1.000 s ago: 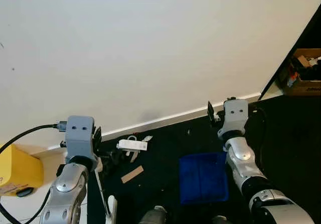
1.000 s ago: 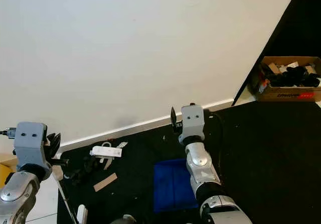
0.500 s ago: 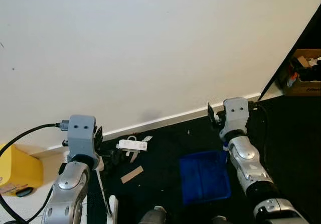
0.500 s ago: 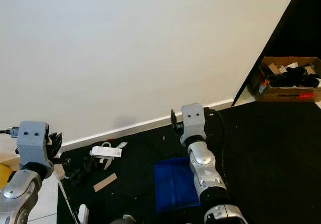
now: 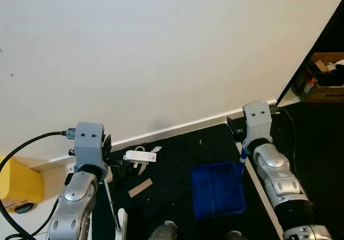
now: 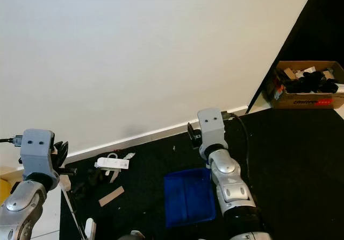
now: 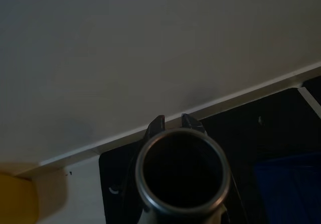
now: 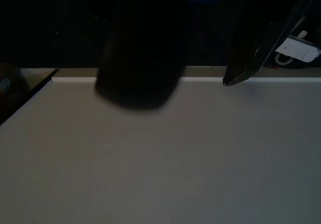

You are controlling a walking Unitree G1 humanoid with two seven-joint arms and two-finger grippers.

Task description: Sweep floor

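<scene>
Blue dustpan lies flat on the black floor, rectangular, rim raised, near the white baseboard. Its handle runs up toward the right wrist; the right gripper sits above the pan's far right corner, forearm angled down from the lower right, fingers pointing at the wall — can't tell how far they're spread or whether they grip the handle, the wrist view is too dark. Debris sits left of the pan: a white remote-like piece, a cardboard strip, some small dark bits beside them. The left gripper is raised by the wall at the floor's left edge, a thin white broom pole running down past it; a metal tube end blocks the wrist view, so finger spread is unclear. Yellow box far left, cardboard box of clutter far right.
</scene>
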